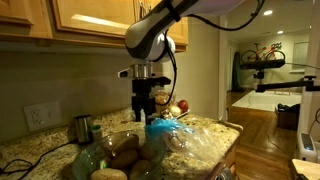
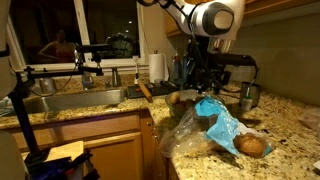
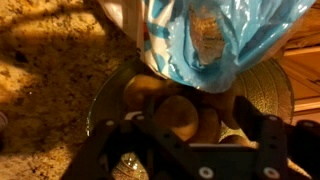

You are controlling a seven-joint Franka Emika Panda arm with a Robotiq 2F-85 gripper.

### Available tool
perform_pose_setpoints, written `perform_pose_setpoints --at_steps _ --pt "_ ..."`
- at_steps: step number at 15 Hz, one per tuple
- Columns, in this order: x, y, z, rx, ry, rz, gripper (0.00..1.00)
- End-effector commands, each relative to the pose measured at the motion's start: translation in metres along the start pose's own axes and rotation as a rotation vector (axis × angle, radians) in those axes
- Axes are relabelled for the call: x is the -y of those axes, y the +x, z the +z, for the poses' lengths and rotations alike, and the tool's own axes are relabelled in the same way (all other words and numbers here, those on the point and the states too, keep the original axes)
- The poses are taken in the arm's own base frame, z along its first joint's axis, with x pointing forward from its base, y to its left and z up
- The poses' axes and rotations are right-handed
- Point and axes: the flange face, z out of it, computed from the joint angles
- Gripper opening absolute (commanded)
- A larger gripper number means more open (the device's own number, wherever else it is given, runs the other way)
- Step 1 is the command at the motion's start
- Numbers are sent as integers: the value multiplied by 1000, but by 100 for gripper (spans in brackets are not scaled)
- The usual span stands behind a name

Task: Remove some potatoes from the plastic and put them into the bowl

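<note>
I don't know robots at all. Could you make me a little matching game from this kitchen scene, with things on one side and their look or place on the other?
Things:
1. plastic bag
2. bowl
3. metal cup
4. gripper

Descriptions:
a. clear glass, with potatoes inside
b. open, hanging over the potatoes
c. blue at the top, crinkled
d. small and dark, near the wall outlet

Pairs: 1-c, 2-a, 3-d, 4-b
</note>
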Motion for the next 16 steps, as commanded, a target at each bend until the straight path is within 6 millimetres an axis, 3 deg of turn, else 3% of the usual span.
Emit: perform_pose_setpoints --at_steps 1,6,12,16 --pt "27 -14 -23 9 6 37 100" --pt "40 -36 -24 49 40 75 100" --pt "39 -68 -1 67 78 99 100" --pt "36 -71 7 58 65 30 100"
